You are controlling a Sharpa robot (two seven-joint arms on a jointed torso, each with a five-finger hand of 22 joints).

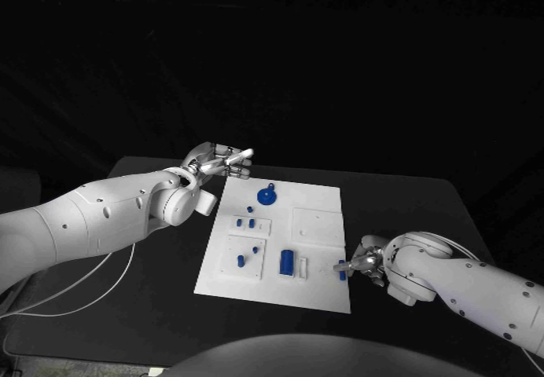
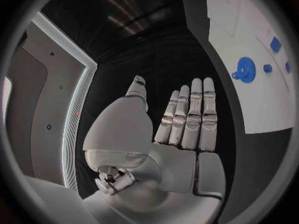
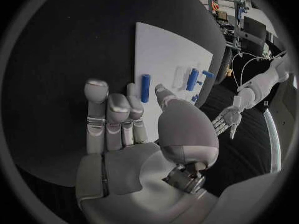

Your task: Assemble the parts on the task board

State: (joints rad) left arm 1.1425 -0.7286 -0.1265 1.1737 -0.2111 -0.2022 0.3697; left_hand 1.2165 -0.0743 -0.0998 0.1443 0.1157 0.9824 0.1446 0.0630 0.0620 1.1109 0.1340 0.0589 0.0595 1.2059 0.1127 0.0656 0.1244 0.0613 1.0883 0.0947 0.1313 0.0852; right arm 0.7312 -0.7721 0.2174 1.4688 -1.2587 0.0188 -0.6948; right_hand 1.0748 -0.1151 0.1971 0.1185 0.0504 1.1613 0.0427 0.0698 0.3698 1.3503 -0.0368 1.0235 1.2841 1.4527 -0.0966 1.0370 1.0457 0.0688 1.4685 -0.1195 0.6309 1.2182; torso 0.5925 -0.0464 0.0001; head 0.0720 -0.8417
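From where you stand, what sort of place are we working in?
Probably a robotics lab or test cell: a black table bearing only a white task board with small blue parts, and racks of equipment and cables behind it in the right wrist view.

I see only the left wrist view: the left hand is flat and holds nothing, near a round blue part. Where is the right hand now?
Observer: The right hand is at the near right edge of the task board, beside a small blue part.
Operator: Does it hold that part?
Observer: I cannot tell. In the right wrist view the part sits between a fingertip and the thumb, but contact is unclear.
Operator: What else lies close there?
Observer: A bigger blue cylinder lies on the board, further toward its middle.
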